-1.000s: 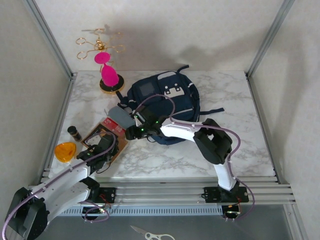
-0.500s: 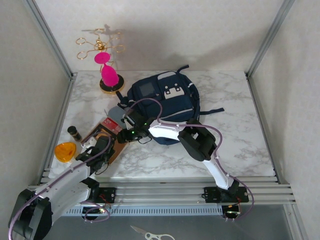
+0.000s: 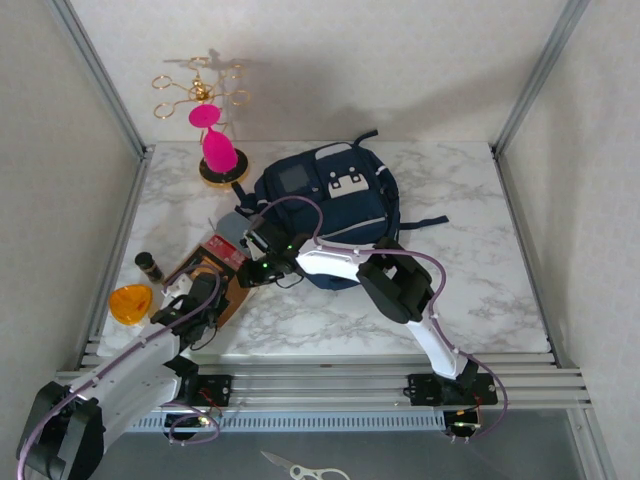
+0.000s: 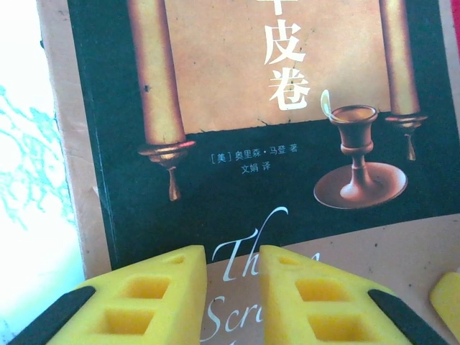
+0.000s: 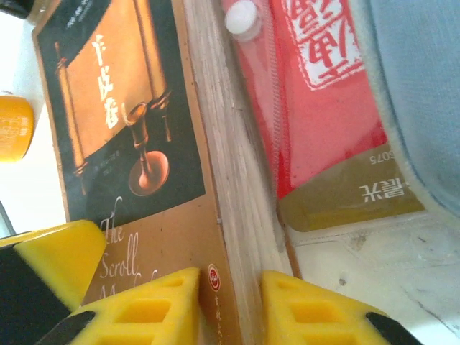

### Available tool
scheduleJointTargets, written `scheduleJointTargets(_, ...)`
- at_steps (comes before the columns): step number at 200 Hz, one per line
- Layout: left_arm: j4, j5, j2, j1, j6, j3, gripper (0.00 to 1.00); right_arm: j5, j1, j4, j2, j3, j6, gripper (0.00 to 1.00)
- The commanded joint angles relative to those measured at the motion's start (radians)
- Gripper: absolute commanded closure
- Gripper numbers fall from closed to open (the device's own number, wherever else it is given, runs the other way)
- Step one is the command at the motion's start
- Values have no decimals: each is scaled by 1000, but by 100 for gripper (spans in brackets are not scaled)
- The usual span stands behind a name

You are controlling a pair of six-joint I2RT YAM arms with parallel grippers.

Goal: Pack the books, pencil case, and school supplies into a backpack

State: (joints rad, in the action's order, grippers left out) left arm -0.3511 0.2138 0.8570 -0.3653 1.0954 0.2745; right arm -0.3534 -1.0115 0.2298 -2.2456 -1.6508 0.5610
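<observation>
Far middle of the marble surface (image 3: 480,270): navy backpack (image 3: 330,195), lying flat with grey-white patches upward and a dark strap trailing to the right. Off its near-left corner, grey-blue pencil case (image 3: 232,228), lying over one end of a flat red plastic pouch with white markings. Just beside the red pouch, brown book (image 4: 287,86), flat on the surface, with a black square on the cover picturing a scroll and a goblet, white script below. Near the left edge of the surface, well apart from the backpack, orange rounded piece (image 3: 130,302); just behind it, a small dark cylinder (image 3: 148,263). At the far left corner, a gilt wire stand with pink discs (image 3: 218,152).

Left gripper (image 4: 232,253) low over the near end of the brown book, yellow fingers drawn near together, a narrow slit between them with cover print showing through. Pinching or merely resting: cannot tell.

Right gripper (image 5: 230,277) reaching across from the right, low at the book's pale page edge on the side next to the red pouch. Fingers likewise close, one over the cover, the other past the page edge, so straddling it. Clamped or not: cannot tell.

Both grippers just beside each other, a yellow finger of each visible in the other's wrist view.
</observation>
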Motion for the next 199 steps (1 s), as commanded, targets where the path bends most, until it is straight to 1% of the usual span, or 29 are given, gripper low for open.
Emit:
scheduleJointTargets(1, 6, -19, 9, 11, -6, -36, 73, -57, -20, -4, 57, 2, 5, 81)
scheduleJointTargets(18, 1, -14, 5, 11, -6, -29, 73, -63, -20, 3, 57, -4, 7, 91)
scheduleJointTargets(37, 2, -19, -1, 11, -8, -22, 73, -84, -19, 4, 63, -7, 7, 95)
scheduleJointTargets(48, -7, -21, -4, 11, -9, -12, 72, -81, -20, 3, 74, 1, 12, 100)
scheduleJointTargets(59, -25, -21, -14, 10, -15, 7, 70, -96, -19, -19, 100, 22, 18, 100)
scheduleJointTargets(72, -54, -21, -41, 12, -28, 44, 62, -111, -20, -47, 137, 49, 36, 100)
scheduleJointTargets(80, -77, -17, -61, 14, -37, 70, 59, -124, -19, -66, 160, 66, 46, 100)
scheduleJointTargets(98, -134, -10, -105, 20, -58, 139, 56, -122, -19, -100, 233, 120, 73, 100)
scheduleJointTargets(119, -186, -19, -132, 23, -82, 227, 47, -116, -14, -156, 329, 202, 125, 100)
scheduleJointTargets(167, -255, -73, -135, 24, -145, 468, 36, -142, 30, -281, 585, 372, 262, 100)
scheduleJointTargets(199, -266, -139, -112, 25, -186, 615, 25, -137, 77, -317, 741, 409, 331, 100)
